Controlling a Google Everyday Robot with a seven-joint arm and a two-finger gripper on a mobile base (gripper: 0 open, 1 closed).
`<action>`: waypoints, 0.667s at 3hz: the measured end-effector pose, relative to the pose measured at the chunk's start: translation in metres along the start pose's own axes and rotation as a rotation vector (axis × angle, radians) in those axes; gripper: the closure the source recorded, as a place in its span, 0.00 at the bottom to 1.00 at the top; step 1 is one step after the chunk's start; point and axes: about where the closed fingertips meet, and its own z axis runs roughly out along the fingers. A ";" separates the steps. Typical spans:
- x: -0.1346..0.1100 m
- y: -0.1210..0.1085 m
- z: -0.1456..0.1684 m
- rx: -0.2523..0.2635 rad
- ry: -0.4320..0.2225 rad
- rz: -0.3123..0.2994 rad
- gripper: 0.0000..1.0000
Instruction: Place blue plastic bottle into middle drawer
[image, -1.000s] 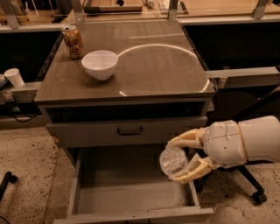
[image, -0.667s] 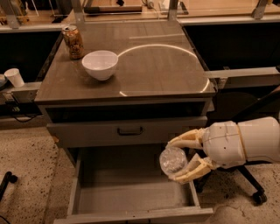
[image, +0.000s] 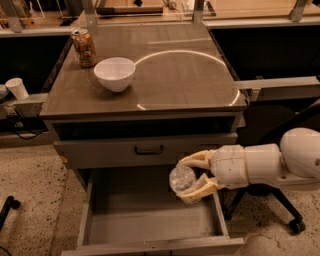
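The gripper (image: 183, 181) is positioned below the front right corner of the desk (image: 200, 85), over the right half of the open middle drawer (image: 145, 220). It is reached in from the right on a white arm (image: 265, 162). The jaws are closed on the blue plastic bottle (image: 182, 178), with one tan finger (image: 197, 159) laid over the top of it and the other under it.

The bottle is held clear of the drawer floor, just below the closed drawer front (image: 110, 150) with the black handle (image: 148, 149). Only a round, clear end of the bottle is presented to the camera. Its long axis is therefore taken to run roughly along the line of sight, neither parallel to the desk's front edge nor flat on the drawer floor. Which end faces the camera cannot be told.

The drawer is pulled out toward the viewer beneath the desk's front edge, and its bare grey floor is exposed.

On the desk, a brown drink can (image: 84, 47) is stood upright at the back left corner. A white bowl (image: 115, 73) is placed just beside it, nearer the left edge than the right.
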 end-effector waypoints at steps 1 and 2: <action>0.048 -0.016 0.040 0.045 0.065 0.034 1.00; 0.083 -0.028 0.069 0.078 0.130 0.056 1.00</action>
